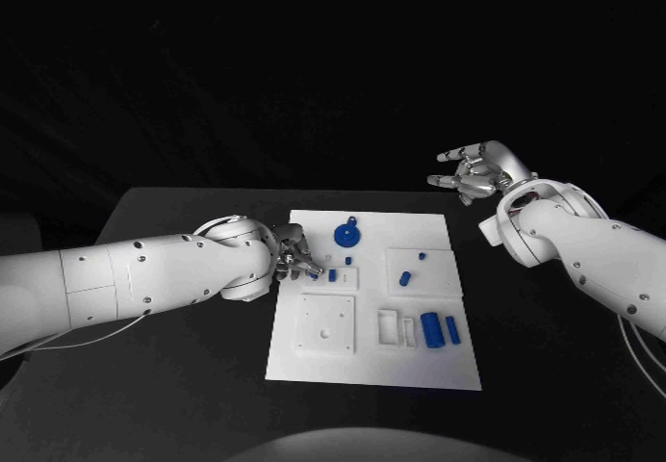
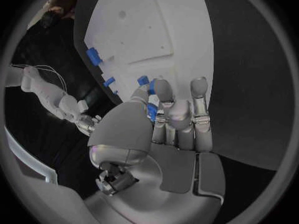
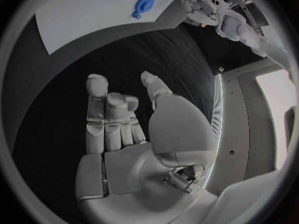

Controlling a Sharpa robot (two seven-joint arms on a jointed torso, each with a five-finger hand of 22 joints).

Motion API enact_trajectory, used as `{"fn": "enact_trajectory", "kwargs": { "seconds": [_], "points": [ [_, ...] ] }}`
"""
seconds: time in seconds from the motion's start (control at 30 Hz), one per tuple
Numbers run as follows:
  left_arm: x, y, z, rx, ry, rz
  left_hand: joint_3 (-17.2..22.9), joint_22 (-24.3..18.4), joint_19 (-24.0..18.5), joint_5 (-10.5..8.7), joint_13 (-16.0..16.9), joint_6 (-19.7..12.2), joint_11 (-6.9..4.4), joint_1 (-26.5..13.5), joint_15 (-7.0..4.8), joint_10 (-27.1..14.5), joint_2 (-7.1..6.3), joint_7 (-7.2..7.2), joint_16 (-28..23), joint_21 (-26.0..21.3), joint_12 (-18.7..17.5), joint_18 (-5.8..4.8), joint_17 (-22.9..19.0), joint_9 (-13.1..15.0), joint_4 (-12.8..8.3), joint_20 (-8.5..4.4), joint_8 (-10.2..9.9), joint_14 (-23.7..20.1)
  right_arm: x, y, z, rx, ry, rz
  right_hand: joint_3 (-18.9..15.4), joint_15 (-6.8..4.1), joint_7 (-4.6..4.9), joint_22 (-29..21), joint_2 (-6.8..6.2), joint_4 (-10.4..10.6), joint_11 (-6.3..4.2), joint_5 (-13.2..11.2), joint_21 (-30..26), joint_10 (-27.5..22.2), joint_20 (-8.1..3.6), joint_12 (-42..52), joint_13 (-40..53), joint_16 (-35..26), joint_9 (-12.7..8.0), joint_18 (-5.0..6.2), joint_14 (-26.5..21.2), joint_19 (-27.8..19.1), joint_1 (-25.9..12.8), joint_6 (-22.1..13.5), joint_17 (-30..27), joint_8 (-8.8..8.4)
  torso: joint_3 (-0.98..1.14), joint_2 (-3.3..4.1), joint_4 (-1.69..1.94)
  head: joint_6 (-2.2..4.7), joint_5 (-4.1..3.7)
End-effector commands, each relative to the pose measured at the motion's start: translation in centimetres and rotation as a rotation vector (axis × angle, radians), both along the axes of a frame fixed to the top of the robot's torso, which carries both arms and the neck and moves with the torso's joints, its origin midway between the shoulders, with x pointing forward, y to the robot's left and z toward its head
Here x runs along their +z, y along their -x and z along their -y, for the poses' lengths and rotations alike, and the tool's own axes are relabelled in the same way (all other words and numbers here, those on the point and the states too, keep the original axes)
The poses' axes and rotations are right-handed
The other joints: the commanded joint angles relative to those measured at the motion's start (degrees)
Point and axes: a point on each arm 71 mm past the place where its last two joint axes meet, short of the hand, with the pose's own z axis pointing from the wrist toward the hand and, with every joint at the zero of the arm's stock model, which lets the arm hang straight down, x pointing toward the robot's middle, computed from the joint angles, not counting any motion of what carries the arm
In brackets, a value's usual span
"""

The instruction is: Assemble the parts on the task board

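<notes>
The white task board (image 1: 313, 358) lies flat in the middle of the black tabletop (image 1: 166, 404), square to the robot, so both arms can reach its recesses from either side. The left hand (image 1: 294, 258) is down at the board's left edge, near its middle, fingers curled toward a small blue part (image 2: 151, 112). In the left wrist view that part sits right against the fingers (image 2: 163, 90), and I judge it is pinched there, though the thumb hides much of it, so the grasp is not certain. Working low at that edge makes sense if the piece is being lifted from, or seated into, a slot there.

The right hand (image 1: 476, 170) is raised beyond the board's far right corner, well apart from it, fingers partly curled and holding nothing; it seems parked out of the way.

On the board, a round blue part (image 1: 347, 234) lies near the far edge, two blue cylinders (image 1: 439, 329) lie side by side near the right front, and a small blue peg (image 1: 404, 279) sits in the right middle plate.

No writing, label or brand can be read anywhere.
</notes>
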Motion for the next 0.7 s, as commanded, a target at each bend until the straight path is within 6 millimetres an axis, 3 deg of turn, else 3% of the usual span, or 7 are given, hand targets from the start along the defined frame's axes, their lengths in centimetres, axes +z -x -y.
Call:
{"fn": "enact_trajectory", "kwargs": {
  "seconds": [0.03, 0.7],
  "points": [
    [0.3, 0.1, 0.0, 0.019, 0.036, 0.061, 6.46, 0.97, 0.51, 0.54, -0.08, 0.4, -0.37, 0.14, 0.06, 0.8, 0.11, -0.35, -0.1, 0.19, -0.35, 0.66, 0.13, -0.13, -6.82, -0.06, 0.05, 0.46, -0.1, 0.0, 0.0, 0.011, 0.009, -0.004, -0.1, 0.02, -0.15, 2.66, -0.02, -0.29, -0.21, 0.29, 0.13, -0.01, 0.28, -0.07, 0.04, -0.04, 0.09, 0.86, -0.01, 2.0, -0.53, 0.3, 0.1, 0.07, 0.03, 0.0, 0.08, -0.19, 0.08],
    [-1.3, 1.3, -0.3, 0.004, 0.045, 0.15, 6.77, 0.95, 0.88, 1.8, -0.06, 0.96, -0.47, 1.12, 0.02, 1.68, -1.14, -0.48, -0.62, 0.22, -1.14, 0.98, 0.69, -0.76, -5.06, 0.12, 0.02, 1.18, -0.5, 0.1, 0.0, 0.01, 0.01, -0.011, -0.26, 0.0, -0.15, 2.65, 0.07, -0.36, -0.22, 0.37, 0.09, 0.03, 0.27, -0.04, 0.06, -0.07, 0.08, 0.87, 0.03, 2.03, -0.56, 0.27, 0.11, 0.06, -0.03, 0.02, -0.06, -0.74, 0.42]
  ]
}}
